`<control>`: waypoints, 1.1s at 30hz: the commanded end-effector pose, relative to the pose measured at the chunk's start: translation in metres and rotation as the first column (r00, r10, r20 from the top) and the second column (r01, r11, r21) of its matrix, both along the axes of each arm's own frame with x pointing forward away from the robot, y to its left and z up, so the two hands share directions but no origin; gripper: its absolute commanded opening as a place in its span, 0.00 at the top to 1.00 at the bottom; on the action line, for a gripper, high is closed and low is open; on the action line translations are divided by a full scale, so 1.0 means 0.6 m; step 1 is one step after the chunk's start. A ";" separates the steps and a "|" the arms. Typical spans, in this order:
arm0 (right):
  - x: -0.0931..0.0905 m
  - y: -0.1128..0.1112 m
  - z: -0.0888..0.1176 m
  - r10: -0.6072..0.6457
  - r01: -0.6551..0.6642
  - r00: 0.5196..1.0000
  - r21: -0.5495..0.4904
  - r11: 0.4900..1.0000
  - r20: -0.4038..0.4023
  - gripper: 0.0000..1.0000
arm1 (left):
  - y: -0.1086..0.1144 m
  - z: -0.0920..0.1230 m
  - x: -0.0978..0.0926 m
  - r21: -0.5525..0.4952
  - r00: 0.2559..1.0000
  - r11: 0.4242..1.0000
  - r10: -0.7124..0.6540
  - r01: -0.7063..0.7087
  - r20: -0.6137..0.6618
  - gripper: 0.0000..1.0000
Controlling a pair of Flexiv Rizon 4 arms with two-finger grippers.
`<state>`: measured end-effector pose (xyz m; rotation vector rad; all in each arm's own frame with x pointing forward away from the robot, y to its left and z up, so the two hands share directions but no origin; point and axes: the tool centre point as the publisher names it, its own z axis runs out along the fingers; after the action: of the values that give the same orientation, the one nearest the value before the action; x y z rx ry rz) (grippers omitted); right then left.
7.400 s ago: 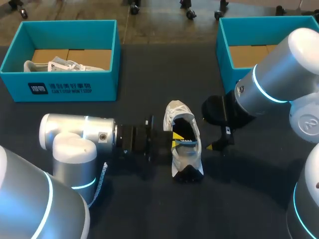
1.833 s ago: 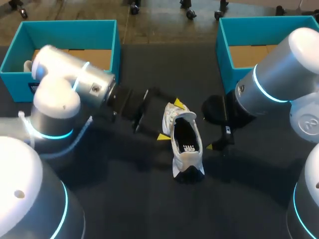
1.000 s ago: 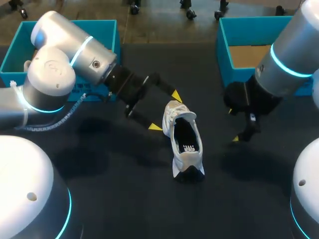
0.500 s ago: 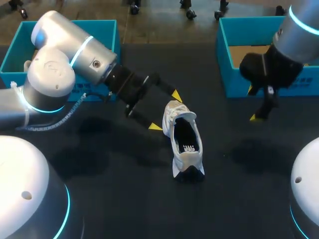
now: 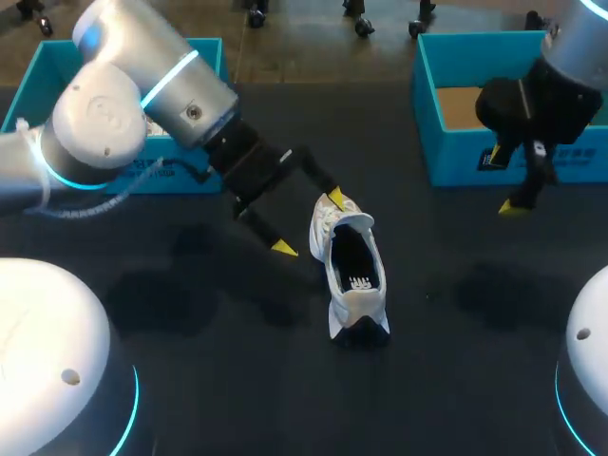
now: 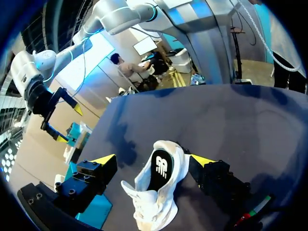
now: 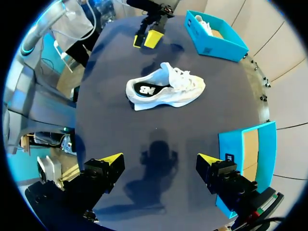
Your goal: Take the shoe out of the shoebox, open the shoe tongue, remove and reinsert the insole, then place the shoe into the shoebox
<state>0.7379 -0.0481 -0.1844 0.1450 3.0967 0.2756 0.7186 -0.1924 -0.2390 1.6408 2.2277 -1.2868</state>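
Shoe (image 5: 350, 271) is laid upright on bench (image 5: 456, 361) | left end effector (image 5: 309, 223) is held spread at its toe end | right end effector (image 5: 505, 182) is held spread near right shoebox (image 5: 451, 157), well apart from shoe

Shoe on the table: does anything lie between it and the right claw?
No. In the head view only bare dark table separates the shoe from the right claw, which hangs open near the box; the right wrist view agrees.

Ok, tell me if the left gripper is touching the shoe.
No. Left wrist view: shoe below the left gripper's open fingers, clear of both.
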 end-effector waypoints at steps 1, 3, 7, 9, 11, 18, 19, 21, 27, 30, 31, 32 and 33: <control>-0.006 -0.007 -0.001 -0.002 0.002 1.000 -0.003 1.000 0.005 0.00 | -0.003 0.017 0.019 0.098 0.995 0.991 -0.094 0.096 -0.029 0.00; -0.004 -0.012 -0.002 -0.002 0.002 1.000 0.001 1.000 0.007 0.00 | -0.005 0.022 0.026 0.124 0.993 0.985 -0.117 0.119 -0.024 0.00; 0.001 -0.025 0.004 -0.002 0.002 1.000 0.002 1.000 0.002 0.00 | -0.007 0.034 0.034 0.180 0.988 0.972 -0.150 0.153 -0.028 0.00; 0.004 -0.030 0.012 -0.005 0.005 1.000 -0.004 1.000 0.011 0.00 | -0.008 0.037 0.038 0.218 0.985 0.961 -0.169 0.170 -0.021 0.00; 0.006 -0.034 0.015 -0.020 0.020 1.000 -0.007 1.000 0.008 0.00 | -0.009 0.036 0.043 0.247 0.983 0.951 -0.184 0.183 -0.021 0.00; 0.006 -0.034 0.015 -0.020 0.020 1.000 -0.007 1.000 0.008 0.00 | -0.016 0.035 0.055 0.284 0.981 0.940 -0.192 0.187 -0.012 0.67; 0.006 -0.034 0.015 -0.020 0.020 1.000 -0.007 1.000 0.008 0.00 | -0.017 0.038 0.054 0.294 0.981 0.937 -0.196 0.190 -0.009 0.81; 0.006 -0.034 0.015 -0.020 0.020 1.000 -0.007 1.000 0.008 0.00 | -0.020 0.040 0.052 0.327 0.976 0.922 -0.220 0.207 0.003 1.00; 0.006 -0.034 0.015 -0.020 0.020 1.000 -0.007 1.000 0.008 0.00 | -0.031 0.032 0.056 0.382 0.971 0.899 -0.237 0.212 0.019 1.00; 0.006 -0.034 0.015 -0.020 0.020 1.000 -0.007 1.000 0.008 0.00 | -0.039 0.018 0.057 0.412 0.969 0.886 -0.246 0.211 0.032 1.00; 0.006 -0.034 0.015 -0.020 0.020 1.000 -0.007 1.000 0.008 0.00 | -0.042 0.014 0.056 0.420 0.967 0.882 -0.252 0.212 0.042 1.00; 0.006 -0.034 0.015 -0.020 0.020 1.000 -0.007 1.000 0.008 0.00 | -0.044 0.008 0.055 0.430 0.965 0.878 -0.256 0.210 0.051 1.00; 0.006 -0.034 0.015 -0.020 0.020 1.000 -0.007 1.000 0.008 0.00 | -0.046 0.003 0.054 0.435 0.965 0.876 -0.255 0.206 0.056 1.00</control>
<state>0.7403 -0.0689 -0.1749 0.1745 3.0845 0.2672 0.7523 -0.2105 -0.2313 2.0524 2.3821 -0.8224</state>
